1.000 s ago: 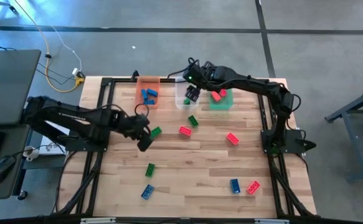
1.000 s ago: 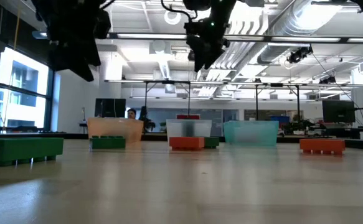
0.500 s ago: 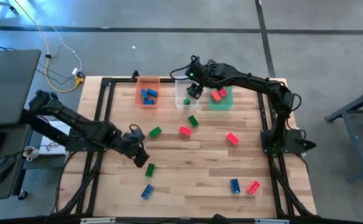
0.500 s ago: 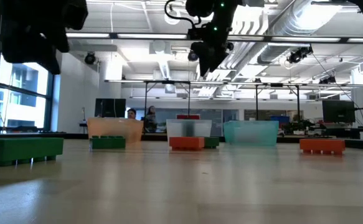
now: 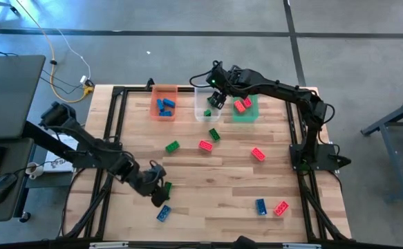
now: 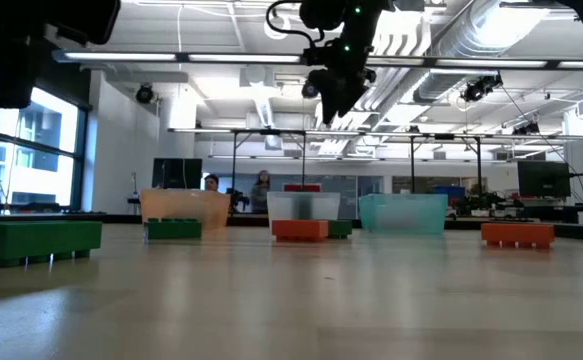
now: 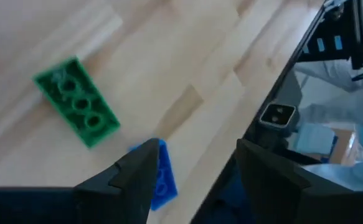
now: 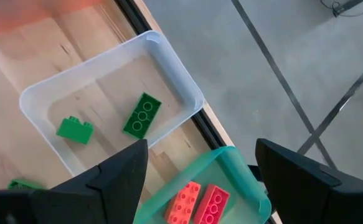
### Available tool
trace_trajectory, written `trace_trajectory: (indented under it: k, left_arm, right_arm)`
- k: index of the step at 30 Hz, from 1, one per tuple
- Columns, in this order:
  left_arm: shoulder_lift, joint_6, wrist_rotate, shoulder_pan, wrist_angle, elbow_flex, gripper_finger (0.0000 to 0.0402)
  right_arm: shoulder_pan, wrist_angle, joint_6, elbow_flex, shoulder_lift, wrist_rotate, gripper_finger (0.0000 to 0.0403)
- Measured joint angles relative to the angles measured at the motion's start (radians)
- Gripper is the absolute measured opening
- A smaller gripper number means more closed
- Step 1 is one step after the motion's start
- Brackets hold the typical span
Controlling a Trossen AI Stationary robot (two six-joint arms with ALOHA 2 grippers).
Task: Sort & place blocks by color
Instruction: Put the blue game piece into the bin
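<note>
On the pale wooden counter (image 5: 208, 187), the left gripper (image 5: 161, 196) hangs low near the front edge with its two dark fingers spread and nothing between them; a small green studded plastic brick (image 7: 76, 111) lies flat on the wood just beyond the fingertips, and a blue studded brick (image 7: 162, 175) sits partly behind one finger, close beside the green one but not touching it. The right gripper (image 5: 217, 99) is raised over the back of the counter with its fingers parted and empty, above the clear rectangular plastic bin (image 8: 38, 93), which holds two green bricks (image 8: 142, 115) lying apart on its floor. Right next to that bin, the translucent green bin (image 8: 231, 158) holds two red bricks (image 8: 195, 200) side by side, and the translucent orange bin (image 5: 164, 90) holds blue bricks (image 5: 164, 106). Loose pieces are scattered across the middle (among them a green one (image 5: 173, 146), a red one (image 5: 205, 145) and another red (image 5: 258, 154)), while a blue brick (image 5: 260, 206) and a red brick (image 5: 280, 208) lie near the front right.
</note>
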Motion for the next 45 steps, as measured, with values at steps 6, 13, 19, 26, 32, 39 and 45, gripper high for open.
trace_trajectory:
  k: [6, 13, 19, 26, 32, 39, 45]
  left_arm:
    - [0.008, -0.051, 0.000, -0.040, 0.095, 0.000, 0.0189]
    - [0.008, 0.057, -0.019, -0.055, 0.132, 0.040, 0.0179]
    - [0.008, 0.155, 0.002, -0.038, 0.161, 0.040, 0.0177]
    - [0.008, 0.149, 0.091, 0.002, 0.158, 0.040, 0.0177]
    - [-0.001, 0.176, 0.210, 0.053, 0.160, 0.040, 0.0177]
    - [-0.014, 0.258, 0.262, 0.104, 0.018, 0.149, 0.0177]
    - [-0.006, 0.279, 0.193, 0.105, -0.250, 0.335, 0.0177]
  right_arm:
    - [-0.002, 0.001, -0.002, 0.000, 0.000, -0.001, 0.0286]
    - [-0.002, 0.018, -0.002, 0.000, 0.000, -0.003, 0.0286]
    - [-0.002, 0.022, -0.002, 0.000, 0.000, -0.003, 0.0286]
    - [-0.002, 0.022, 0.014, 0.000, 0.000, -0.003, 0.0286]
    - [-0.002, 0.014, 0.017, 0.000, 0.000, -0.003, 0.0286]
    - [-0.002, -0.003, 0.017, 0.000, 0.000, -0.003, 0.0286]
    - [-0.002, -0.009, 0.017, 0.000, 0.000, -0.003, 0.0286]
